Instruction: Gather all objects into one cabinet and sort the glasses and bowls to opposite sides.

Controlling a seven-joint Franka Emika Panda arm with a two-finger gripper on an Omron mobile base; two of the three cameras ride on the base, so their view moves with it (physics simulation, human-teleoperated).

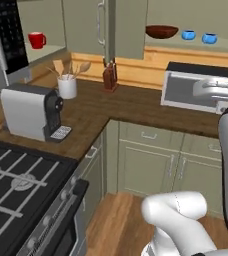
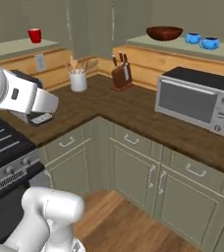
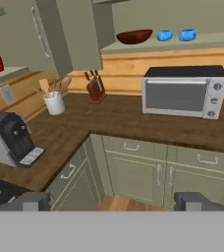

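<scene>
The L-shaped dark wooden bench (image 3: 133, 123) runs round the corner above olive-beige base cabinets (image 2: 148, 177). Above the corner hangs the tall olive-beige wall cabinet (image 1: 88, 25) with its long pale-grey bar handle; its door appears to stand ajar. A black stove (image 1: 21, 190) sits at the left end. On the bench stand a silver toaster oven (image 3: 182, 91), a grey coffee machine (image 1: 31, 112), a white crock of wooden spoons (image 2: 78, 78) and a brown knife block (image 2: 121, 74).

The wide, shallow dark-brown bowl (image 3: 133, 36) rests on the open shelf right of the cabinet, with two small bright-blue bowls (image 3: 164, 35) (image 3: 187, 35) just beside it, close together. The small red cup (image 1: 36, 40) stands on the shelf left of the cabinet, well apart from the bowls.

The pincer (image 3: 114, 201) is released, jaws spread wide, grasping nothing, hanging well back from the bench.
</scene>
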